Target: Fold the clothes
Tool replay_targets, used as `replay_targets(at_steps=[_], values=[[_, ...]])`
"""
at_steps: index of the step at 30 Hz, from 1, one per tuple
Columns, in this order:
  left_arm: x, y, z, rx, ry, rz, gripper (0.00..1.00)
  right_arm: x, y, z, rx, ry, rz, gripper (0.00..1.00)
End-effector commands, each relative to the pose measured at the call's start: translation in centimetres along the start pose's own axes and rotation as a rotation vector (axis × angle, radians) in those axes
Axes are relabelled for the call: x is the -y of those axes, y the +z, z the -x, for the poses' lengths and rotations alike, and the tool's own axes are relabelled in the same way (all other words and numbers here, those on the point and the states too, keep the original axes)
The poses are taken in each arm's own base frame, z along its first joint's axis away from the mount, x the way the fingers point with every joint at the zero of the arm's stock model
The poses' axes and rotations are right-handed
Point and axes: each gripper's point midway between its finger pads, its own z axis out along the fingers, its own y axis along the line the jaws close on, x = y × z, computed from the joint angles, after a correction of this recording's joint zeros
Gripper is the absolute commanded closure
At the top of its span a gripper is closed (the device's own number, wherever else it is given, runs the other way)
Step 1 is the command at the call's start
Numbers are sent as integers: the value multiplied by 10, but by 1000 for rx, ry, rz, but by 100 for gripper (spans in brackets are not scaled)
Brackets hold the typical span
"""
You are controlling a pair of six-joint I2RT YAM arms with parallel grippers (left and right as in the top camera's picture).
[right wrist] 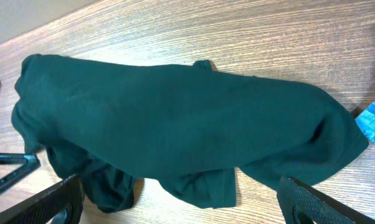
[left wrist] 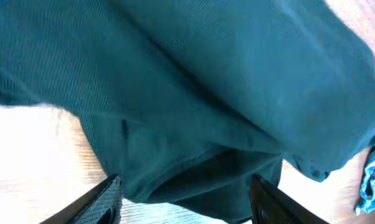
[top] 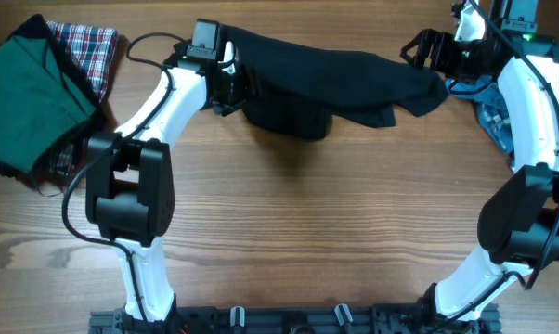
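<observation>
Crumpled black shirt (top: pixel 340 70) between left tool (top: pixel 240 89) and right tool (top: pixel 417 51)

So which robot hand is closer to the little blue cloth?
Right. The right gripper is at the right end of the black shirt, close beside the blue cloth. The left gripper is at the left end, with the whole shirt between.

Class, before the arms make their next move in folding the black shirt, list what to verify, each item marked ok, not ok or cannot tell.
1. Black shirt lies flat: not ok, bunched.
2. Left claw open: ok, fingers apart at the shirt.
3. Right claw open, empty: ok.
4. Blue garment clear of the shirt: cannot tell, the right arm partly hides it.
5. Shirt front up: cannot tell.
</observation>
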Motion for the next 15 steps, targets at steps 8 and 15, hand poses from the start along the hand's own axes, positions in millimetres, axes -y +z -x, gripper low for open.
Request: replay_targets(at_steps=[8,15], values=[[-38,13,-10,28,-92,156,35,-6,2,4,3,-31,26,1],[-34,30,-9,81,-69,120,35,-6,2,4,2,-31,26,1]])
